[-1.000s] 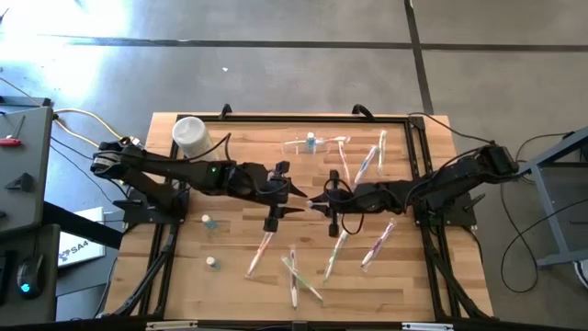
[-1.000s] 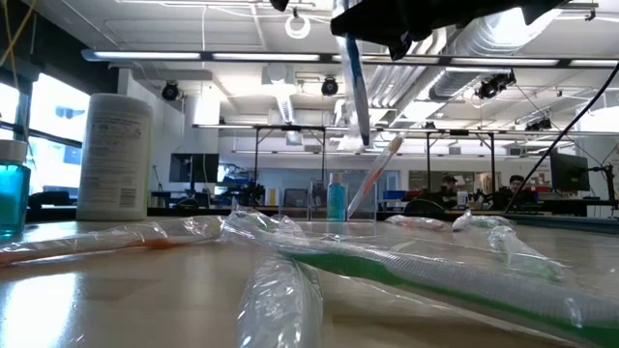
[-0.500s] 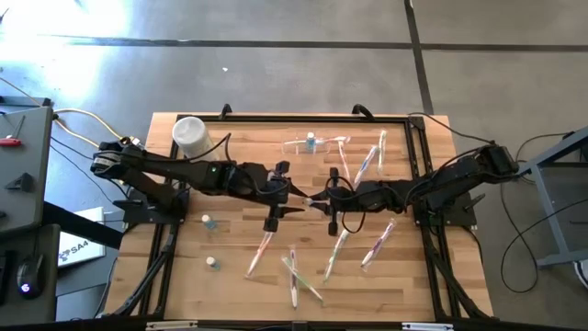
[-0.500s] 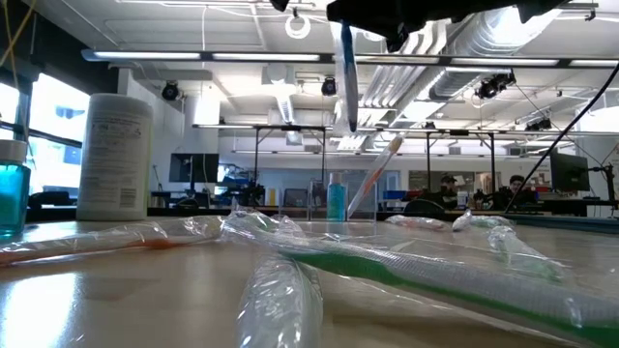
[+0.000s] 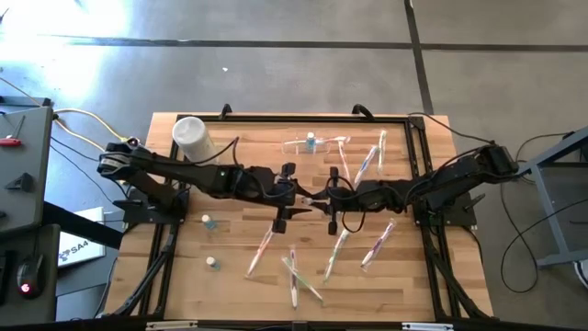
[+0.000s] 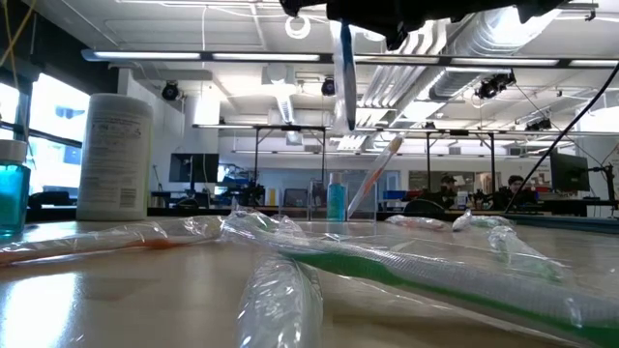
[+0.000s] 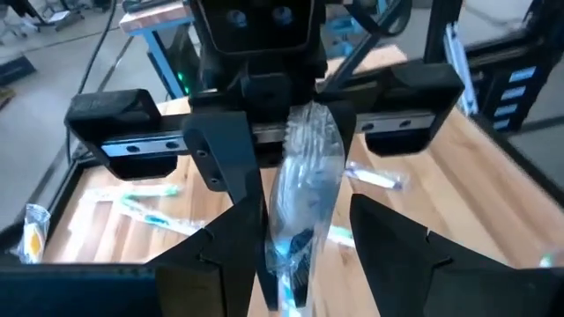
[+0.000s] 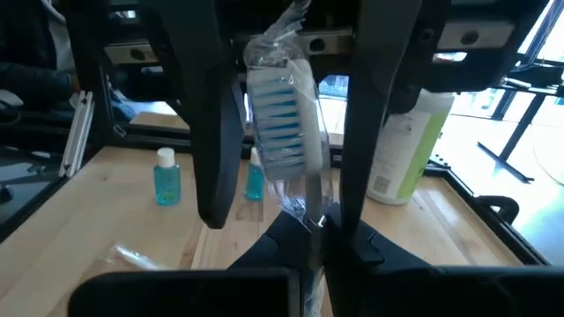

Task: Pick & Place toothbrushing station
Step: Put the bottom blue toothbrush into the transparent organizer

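Observation:
A plastic-wrapped toothbrush with blue bristles (image 8: 278,114) is lifted over the table's middle, with my right gripper (image 8: 317,227) shut on it. My left gripper (image 7: 304,211) faces it from the table's left, open. Its two fingers (image 8: 213,132) stand on either side of the brush's head; whether the wrap brushes one of them, I cannot tell. The toothbrushing station (image 5: 317,144), a see-through holder, stands at the far middle of the table. A blue bottle (image 6: 335,200) stands at it and a pale toothbrush (image 6: 377,174) leans up out of it. My right gripper pinches the toothbrush's wrapped handle (image 8: 310,207) between its two fingers, below the bristled head. The fingers come about level from the table's right and lie across the brush. The brush is lifted clear, and its blue lower part (image 6: 344,77) hangs nearly upright under the grippers.
A white canister (image 5: 190,136) stands at the far left corner. Two small blue bottles (image 5: 208,222) (image 5: 212,262) stand near the left edge. Several wrapped toothbrushes (image 5: 335,255) lie across the near half and far right of the table.
My left gripper has edged toward the table's right, closer to my right gripper, its fingers staying apart. The held toothbrush has tipped from a slight slant to nearly upright in the low view.

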Available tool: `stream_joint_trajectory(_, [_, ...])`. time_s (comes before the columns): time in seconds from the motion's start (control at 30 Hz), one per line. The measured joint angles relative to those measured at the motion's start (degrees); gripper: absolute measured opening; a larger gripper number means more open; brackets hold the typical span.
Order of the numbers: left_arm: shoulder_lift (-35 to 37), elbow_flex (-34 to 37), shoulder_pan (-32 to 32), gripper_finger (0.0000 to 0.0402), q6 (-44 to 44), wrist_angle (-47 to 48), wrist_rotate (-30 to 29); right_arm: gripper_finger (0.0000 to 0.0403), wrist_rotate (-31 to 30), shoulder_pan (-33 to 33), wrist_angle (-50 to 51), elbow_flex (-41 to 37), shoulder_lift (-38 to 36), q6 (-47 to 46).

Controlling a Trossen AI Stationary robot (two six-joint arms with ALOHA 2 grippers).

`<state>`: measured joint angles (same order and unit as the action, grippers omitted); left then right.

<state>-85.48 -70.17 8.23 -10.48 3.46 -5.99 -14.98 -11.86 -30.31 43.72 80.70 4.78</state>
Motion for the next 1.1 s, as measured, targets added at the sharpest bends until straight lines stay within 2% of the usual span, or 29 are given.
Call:
stream_joint_trajectory(0.47, [-1.59, 0.00, 0.06, 0.0164, -2.20, -2.40, -3.29, 0.0011, 0.01, 0.03, 0.09, -0.02, 0.07, 0.00])
stream_joint_trajectory(0.6, [-1.59, 0.00, 0.04, 0.0123, -2.79, -2.35, -3.55, 0.0011, 0.17, 0.02, 0.05, -0.02, 0.05, 0.00])
stream_joint_trajectory(0.83, [-1.59, 0.00, 0.11, 0.0023, -2.99, -2.07, -2.83, 0.0013, 0.71, -0.07, 0.14, 0.00, 0.05, 0.39])
stream_joint_trajectory(1.0, [-1.57, -0.02, 0.00, 0.0016, -4.19, -1.83, -4.16, 0.0017, 0.29, 0.02, 0.14, 0.00, 0.05, -0.10])
stream_joint_trajectory(1.1, [-1.57, -0.02, 0.08, 0.0013, -4.26, -1.83, -3.97, 0.0034, 0.33, -0.04, 0.18, 0.02, 0.05, -0.46])
